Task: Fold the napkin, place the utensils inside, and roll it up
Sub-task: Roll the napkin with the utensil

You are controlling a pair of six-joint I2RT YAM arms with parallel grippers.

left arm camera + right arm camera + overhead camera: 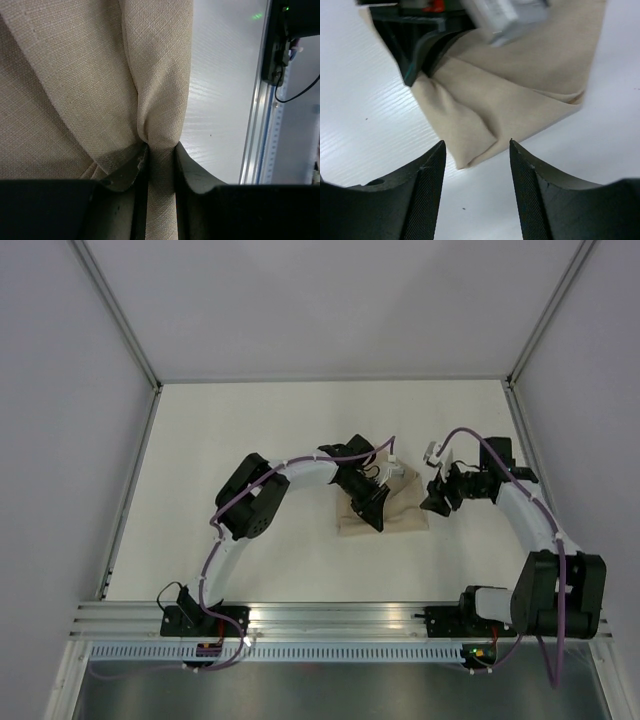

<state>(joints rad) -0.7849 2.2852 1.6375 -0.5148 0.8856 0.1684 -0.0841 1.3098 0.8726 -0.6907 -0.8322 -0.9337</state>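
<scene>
The tan napkin (398, 515) lies folded into a small bundle on the white table, mid-centre. My left gripper (368, 512) is shut on a rolled fold of the napkin (160, 100), which is pinched between its two fingers. My right gripper (437, 502) is open and empty, just right of the napkin; a folded corner of the napkin (470, 145) lies just ahead of its open fingers. The left gripper's fingers (417, 45) show at the top of the right wrist view, on the cloth. No black utensils show in any view.
The white table (250, 440) is ringed by grey walls and metal frame posts. An aluminium rail (340, 618) runs along the near edge with both arm bases. The rail also shows in the left wrist view (257, 125).
</scene>
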